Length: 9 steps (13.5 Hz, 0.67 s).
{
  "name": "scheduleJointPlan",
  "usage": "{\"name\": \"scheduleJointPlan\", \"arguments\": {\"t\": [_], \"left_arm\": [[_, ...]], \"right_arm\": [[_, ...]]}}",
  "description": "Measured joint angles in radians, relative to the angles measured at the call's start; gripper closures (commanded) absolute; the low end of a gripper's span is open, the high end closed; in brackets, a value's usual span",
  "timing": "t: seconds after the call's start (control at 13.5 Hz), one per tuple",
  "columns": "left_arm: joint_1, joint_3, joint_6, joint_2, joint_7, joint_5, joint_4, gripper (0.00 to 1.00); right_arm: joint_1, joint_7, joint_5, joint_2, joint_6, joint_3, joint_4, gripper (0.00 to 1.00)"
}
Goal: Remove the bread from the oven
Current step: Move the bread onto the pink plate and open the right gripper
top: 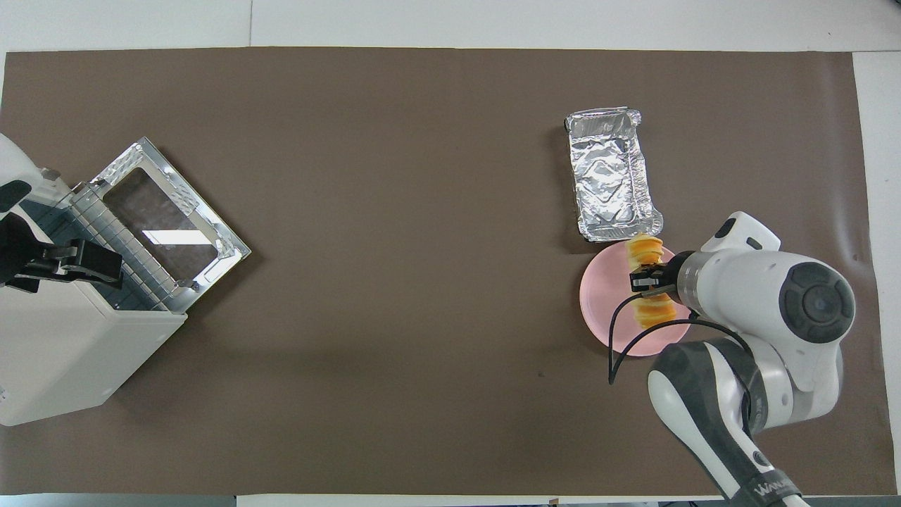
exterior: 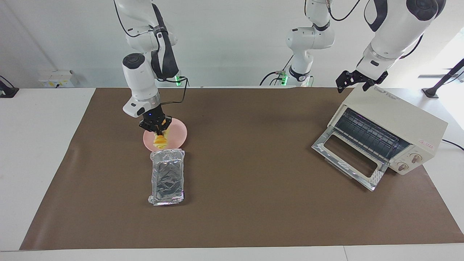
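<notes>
My right gripper [exterior: 156, 131] is shut on the bread [exterior: 160, 143], an orange-yellow ridged loaf [top: 645, 248]. It holds the loaf low over the pink plate [exterior: 178, 134], toward the right arm's end of the table. Whether the loaf touches the plate [top: 604, 304] I cannot tell. The cream-white oven [exterior: 397, 116] stands at the left arm's end with its glass door [exterior: 347, 159] dropped open and its wire rack bare. My left gripper [exterior: 357, 82] waits open over the oven's top [top: 63, 352], holding nothing.
A crinkled silver foil tray [exterior: 167, 177] lies empty on the brown mat, just farther from the robots than the plate [top: 611, 182]. The oven's open door [top: 165, 225] juts out over the mat toward the table's middle.
</notes>
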Motion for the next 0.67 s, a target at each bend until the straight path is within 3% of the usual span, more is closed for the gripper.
{"name": "scheduleJointPlan", "arguments": {"t": [0.15, 0.67], "left_arm": [[0.0, 0.0, 0.0, 0.0, 0.0, 0.0, 0.0, 0.0], [0.0, 0.0, 0.0, 0.0, 0.0, 0.0, 0.0, 0.0]], "right_arm": [[0.0, 0.0, 0.0, -0.001, 0.056, 0.0, -0.046, 1.0], [0.0, 0.001, 0.0, -0.001, 0.058, 0.0, -0.058, 1.0]]}}
